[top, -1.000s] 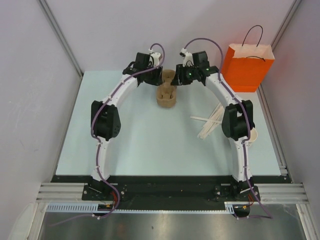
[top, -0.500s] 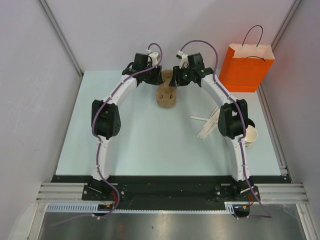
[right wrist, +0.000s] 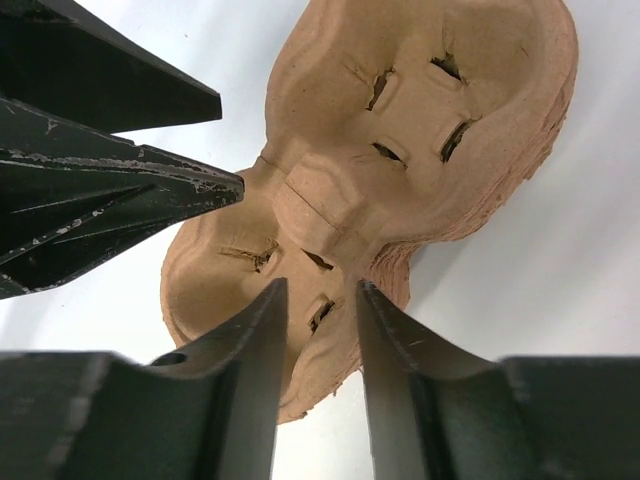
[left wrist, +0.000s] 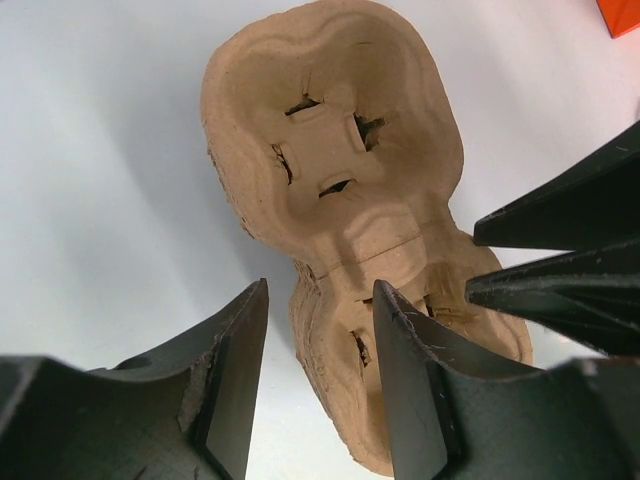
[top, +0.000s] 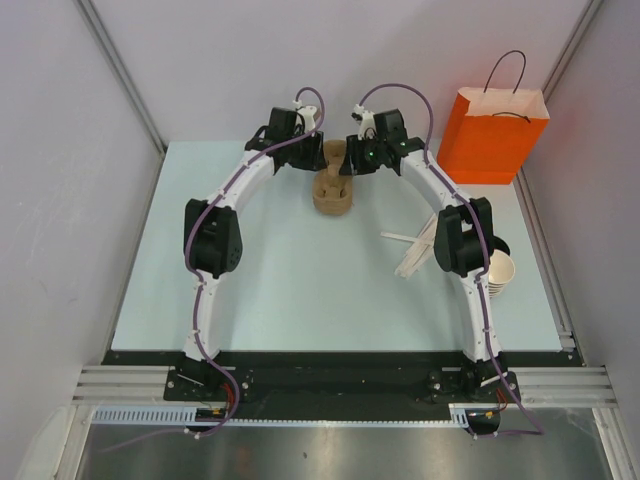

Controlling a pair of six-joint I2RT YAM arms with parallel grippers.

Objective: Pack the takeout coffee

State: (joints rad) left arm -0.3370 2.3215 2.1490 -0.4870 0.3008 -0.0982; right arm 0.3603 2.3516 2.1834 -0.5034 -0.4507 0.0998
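The brown moulded-pulp carrier (top: 332, 190) lies at the far middle of the table, several nested in one stack. My left gripper (left wrist: 320, 290) is open, one finger inside the near pocket and one outside its wall. My right gripper (right wrist: 320, 290) is open with a narrower gap and straddles the carrier's (right wrist: 400, 130) right side wall in the same way. The two grippers (top: 315, 160) (top: 352, 160) face each other over the carrier (left wrist: 330, 170). The lidded takeout coffee does not show plainly. A dark round edge (top: 499, 245) peeks out behind my right elbow, and I cannot tell what it is.
An orange paper bag (top: 495, 135) stands at the back right. A stack of lidless tan cups (top: 499, 272) sits by the right edge, next to my right forearm. Pale wooden stirrers (top: 418, 248) lie on the table right of centre.
My right gripper has come down a little at the carrier's right side. The right elbow has swung slightly left, uncovering more of the cup stack. The left arm has barely moved.
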